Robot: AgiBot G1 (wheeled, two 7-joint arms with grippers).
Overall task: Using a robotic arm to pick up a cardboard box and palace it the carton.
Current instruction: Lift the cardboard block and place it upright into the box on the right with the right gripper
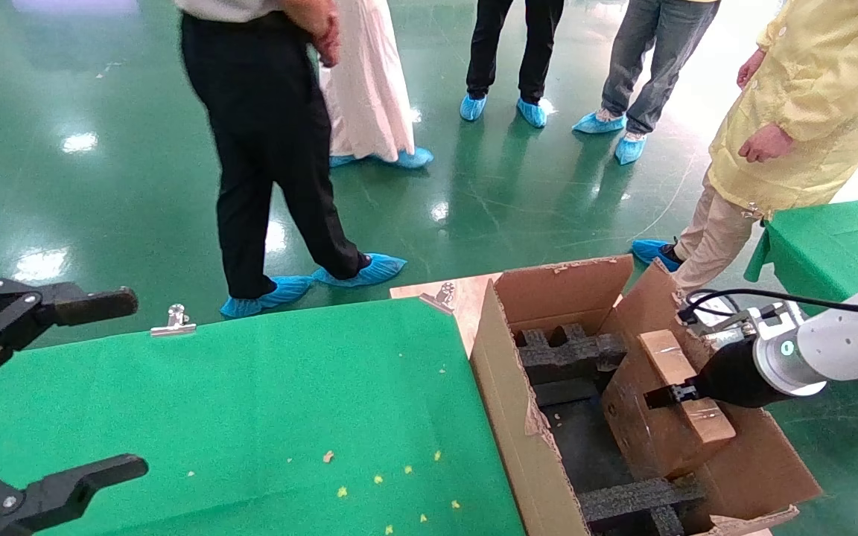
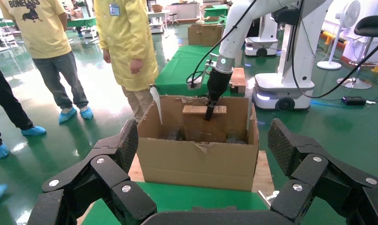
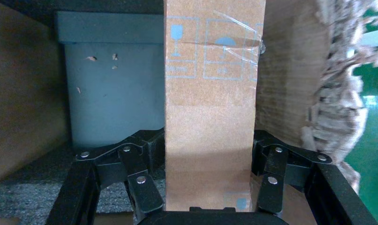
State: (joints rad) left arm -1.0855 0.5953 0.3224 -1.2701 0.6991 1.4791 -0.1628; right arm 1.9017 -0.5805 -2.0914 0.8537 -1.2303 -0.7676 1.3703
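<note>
Right gripper, on the robotic arm, clamped on the cardboard box, holds it inside the carton among foam blocks; pickup done, release remains. Left gripper idles spread wide.

Matt brown cardboard on the cardboard box, printed with pale blue handling marks under a glossy strip of clear tape; rough corrugated board with torn, fuzzy edges on the carton; coarse black foam blocks inside; glossy white shell on the robotic arm; matt green cloth on the table; shiny, reflective green floor
</note>
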